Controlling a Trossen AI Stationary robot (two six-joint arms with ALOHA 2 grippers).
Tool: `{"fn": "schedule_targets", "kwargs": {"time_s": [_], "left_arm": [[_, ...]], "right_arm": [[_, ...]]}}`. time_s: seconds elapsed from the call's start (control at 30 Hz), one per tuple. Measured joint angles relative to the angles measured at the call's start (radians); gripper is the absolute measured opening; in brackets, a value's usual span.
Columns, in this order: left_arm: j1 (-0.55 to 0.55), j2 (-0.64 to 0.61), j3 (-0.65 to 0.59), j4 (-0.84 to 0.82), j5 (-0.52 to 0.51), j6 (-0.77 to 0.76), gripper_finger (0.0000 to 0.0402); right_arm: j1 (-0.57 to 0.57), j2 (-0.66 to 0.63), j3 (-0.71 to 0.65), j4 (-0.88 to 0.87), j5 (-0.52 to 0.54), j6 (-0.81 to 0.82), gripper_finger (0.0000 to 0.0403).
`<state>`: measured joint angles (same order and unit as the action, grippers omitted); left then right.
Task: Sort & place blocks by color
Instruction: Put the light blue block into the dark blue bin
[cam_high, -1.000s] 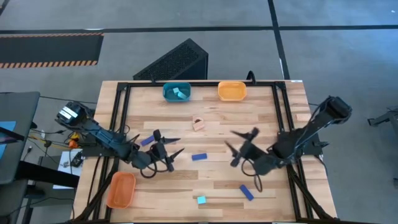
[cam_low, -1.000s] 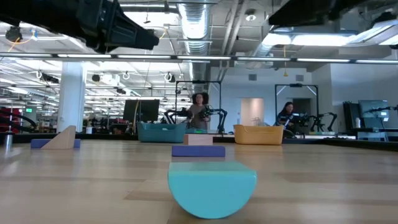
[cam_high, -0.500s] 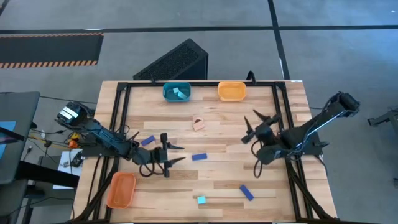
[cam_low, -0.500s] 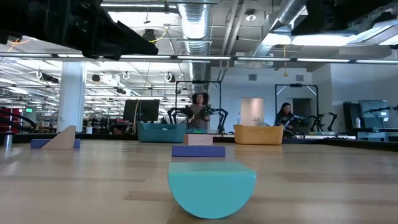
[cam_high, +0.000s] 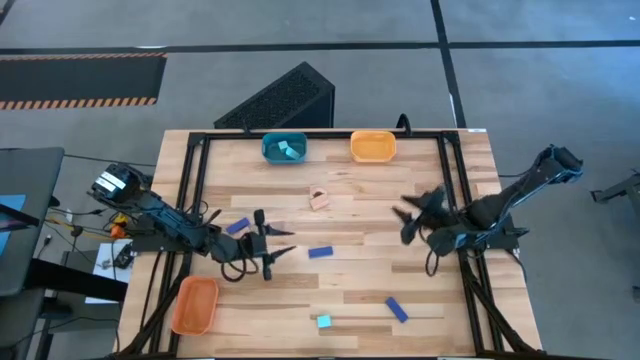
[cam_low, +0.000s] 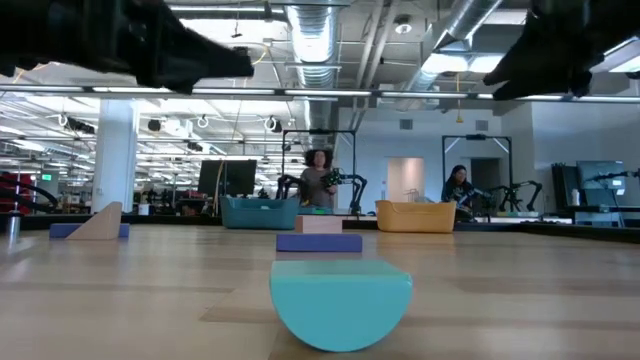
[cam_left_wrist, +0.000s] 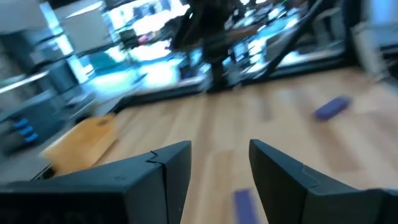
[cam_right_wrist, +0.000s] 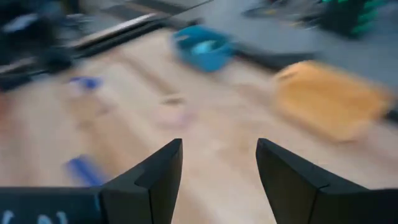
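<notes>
pale plank wood makes up the table (cam_high: 340, 290) we look down on, and the blocks are scattered across it. a dark blue block (cam_high: 320, 252) lies near the middle, another dark blue block (cam_high: 237, 227) sits left of it beside the left arm, and a third dark blue block (cam_high: 397, 310) rests toward the near edge, tilted. a cyan block (cam_high: 323, 321) lies by that same near edge; in the low view it is a half-round shape (cam_low: 341, 302) on its curved side. a tan wooden block (cam_high: 319, 198) sits above the centre. at the far edge we see a teal tray (cam_high: 284, 148) holding cyan pieces and, beside it, an orange tray (cam_high: 373, 147); a second orange tray (cam_high: 194, 303) sits at the near left corner.

the left gripper (cam_high: 268, 248) hovers just left of the central blue block, its fingers (cam_left_wrist: 168, 171) parted with nothing between them. the right gripper (cam_high: 415, 214) hangs over bare wood right of centre, its fingers (cam_right_wrist: 155, 174) also spread and holding nothing.
</notes>
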<state>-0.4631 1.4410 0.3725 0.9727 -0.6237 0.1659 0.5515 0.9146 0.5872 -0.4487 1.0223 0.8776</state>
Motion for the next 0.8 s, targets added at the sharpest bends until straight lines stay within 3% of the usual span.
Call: {"fn": "schedule_targets", "kwargs": {"time_s": [0.17, 0.33, 0.47, 0.8], "left_arm": [[-0.001, 0.000, 0.001, 0.030, 0.178, -0.054, 0.0153], [-0.048, 0.000, 0.001, 0.029, 0.179, -0.131, 0.0153], [-0.109, 0.000, 0.001, 0.028, 0.116, -0.173, 0.0153], [-0.259, 0.001, 0.001, 0.004, -0.124, -0.294, 0.0153]], "right_arm": [[0.077, 0.164, -0.064, 0.429, -0.055, -0.136, 0.0228], [0.140, 0.406, -0.064, 0.750, -0.056, -0.198, 0.0228], [0.187, 0.586, -0.030, 0.894, -0.055, -0.206, 0.0228], [0.233, 0.905, 0.171, 1.014, -0.098, -0.267, 0.0241]]}}
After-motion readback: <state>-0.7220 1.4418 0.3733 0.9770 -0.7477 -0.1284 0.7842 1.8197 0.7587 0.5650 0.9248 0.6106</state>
